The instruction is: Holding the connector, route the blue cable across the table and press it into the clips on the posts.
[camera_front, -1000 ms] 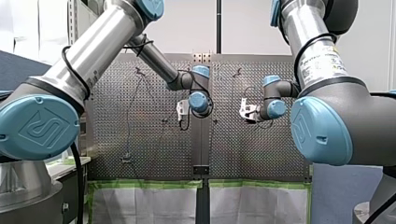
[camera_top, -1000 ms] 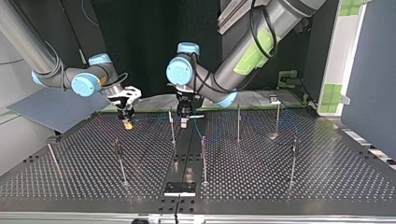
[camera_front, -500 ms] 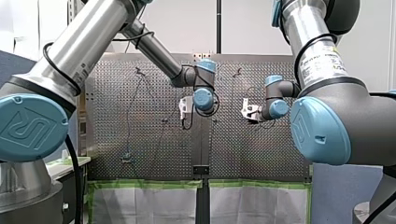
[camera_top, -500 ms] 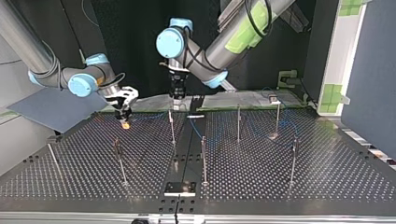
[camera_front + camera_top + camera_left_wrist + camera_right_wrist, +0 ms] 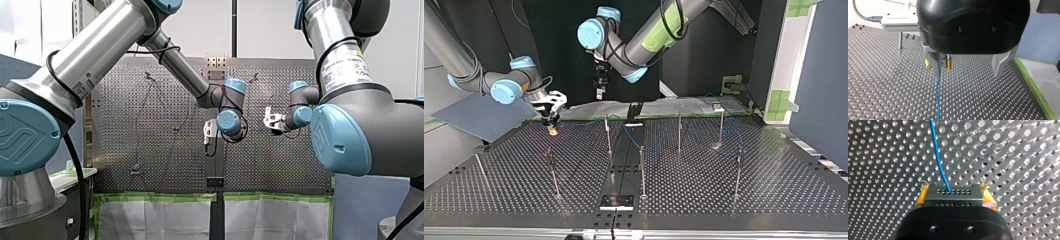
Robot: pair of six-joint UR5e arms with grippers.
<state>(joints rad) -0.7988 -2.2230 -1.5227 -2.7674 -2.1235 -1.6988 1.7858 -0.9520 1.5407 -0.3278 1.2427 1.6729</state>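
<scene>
Blue cable (image 5: 939, 165) leaves the black connector (image 5: 953, 195), clamped between the yellow pads (image 5: 920, 198) of my right gripper (image 5: 954, 193) above the perforated table (image 5: 1010, 157); my left gripper (image 5: 967, 73) hangs spread, empty. Arm label (image 5: 345, 67) illegible.

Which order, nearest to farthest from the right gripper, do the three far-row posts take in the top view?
1. Centre post, just to the view's right of my right gripper.
2. Second post, further toward the view's right.
3. Capped post, farthest right.
</scene>
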